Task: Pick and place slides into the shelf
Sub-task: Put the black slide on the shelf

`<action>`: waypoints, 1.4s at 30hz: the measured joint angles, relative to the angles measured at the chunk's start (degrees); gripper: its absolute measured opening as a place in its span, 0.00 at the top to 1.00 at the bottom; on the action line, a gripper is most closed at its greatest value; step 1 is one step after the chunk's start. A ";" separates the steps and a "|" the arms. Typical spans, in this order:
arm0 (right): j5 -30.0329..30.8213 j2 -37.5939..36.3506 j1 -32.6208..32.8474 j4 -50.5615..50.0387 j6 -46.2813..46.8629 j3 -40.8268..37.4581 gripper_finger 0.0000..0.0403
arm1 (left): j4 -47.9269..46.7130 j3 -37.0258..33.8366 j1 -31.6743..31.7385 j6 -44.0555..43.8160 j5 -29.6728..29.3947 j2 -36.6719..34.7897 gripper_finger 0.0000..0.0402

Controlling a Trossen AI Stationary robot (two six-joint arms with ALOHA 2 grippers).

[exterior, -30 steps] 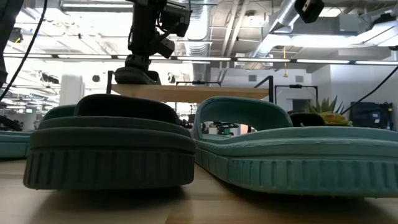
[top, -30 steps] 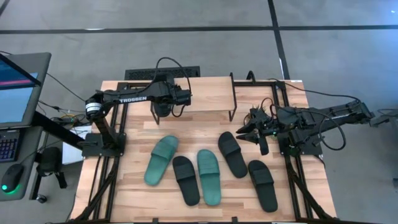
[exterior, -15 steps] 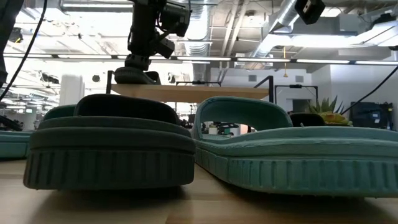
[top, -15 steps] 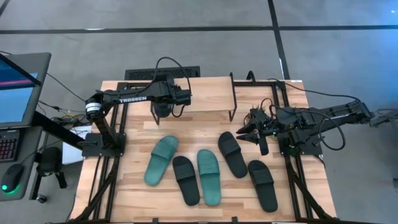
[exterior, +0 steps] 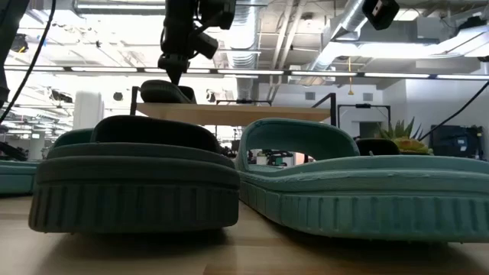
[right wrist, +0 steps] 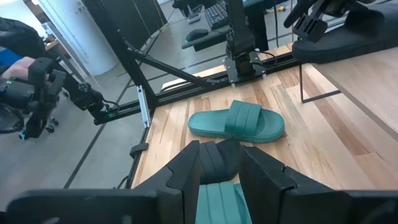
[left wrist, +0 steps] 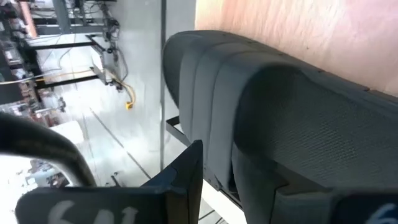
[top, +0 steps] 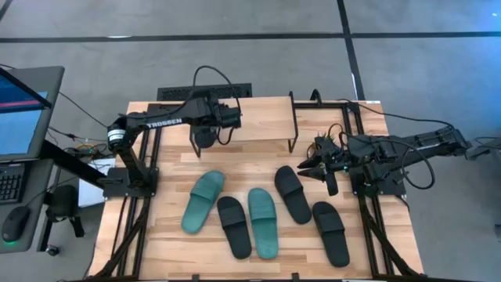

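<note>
Clearly the left gripper stands above a black rubber slide sandal on the light wooden shelf — grip unclear. Right gripper waits, jaws apart. Five slides remain on the table — light, flexible; grasp the strap.
</note>
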 joint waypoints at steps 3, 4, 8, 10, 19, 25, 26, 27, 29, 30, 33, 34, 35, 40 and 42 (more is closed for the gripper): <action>-0.01 0.00 0.00 0.00 0.00 0.00 0.76 | -0.82 0.58 0.02 0.08 0.93 -0.02 0.81; -0.02 0.00 0.00 0.00 0.00 0.00 0.76 | -1.12 0.58 0.02 0.12 1.12 -0.04 0.81; -0.02 0.00 0.07 0.00 0.02 0.00 0.76 | -3.09 0.58 -0.20 0.09 2.06 -0.04 0.81; -0.06 0.00 0.07 0.00 0.02 0.00 0.76 | -4.18 0.58 -0.71 0.03 3.28 -0.04 0.81; -0.15 0.00 0.07 -0.25 0.02 0.00 0.76 | -6.80 0.60 -6.48 -5.53 3.64 -3.93 0.81; -0.13 0.24 -0.04 -0.20 -0.07 0.00 0.76 | -6.82 0.64 -10.62 -11.46 2.77 -8.54 0.81; -0.12 0.33 -0.04 -0.27 -0.07 -0.01 0.76 | -6.81 0.64 -11.52 -12.89 3.09 -9.28 0.81; -0.11 0.35 -0.04 -0.34 -0.06 -0.07 0.76 | -6.79 0.64 -12.59 -14.24 3.41 -9.92 0.81; -0.11 0.32 -0.04 -0.22 -0.04 -0.07 0.76 | -6.75 0.64 -14.84 -16.68 3.70 -11.13 0.81; -0.11 0.31 -0.04 -0.26 -0.04 -0.07 0.76 | -6.75 0.64 -16.02 -17.67 3.67 -11.71 0.81; -0.05 0.33 -0.04 -0.25 -0.04 -0.07 0.76 | -6.80 0.64 -19.71 -20.18 3.36 -12.65 0.81; -0.02 0.33 -0.04 -0.26 -0.04 -0.07 0.76 | -6.79 0.64 -20.94 -20.83 3.29 -12.62 0.81; -0.02 0.33 -0.04 -0.28 -0.04 -0.07 0.76 | -6.75 0.64 -22.13 -21.34 3.32 -12.55 0.81; -0.02 0.33 -0.04 -0.28 -0.07 -0.07 0.76 | -4.75 0.43 -28.29 -26.56 4.07 -12.17 0.81; -0.02 0.33 -0.04 -0.26 -0.07 -0.07 0.76 | -2.98 0.13 -30.53 -29.73 4.11 -12.17 0.81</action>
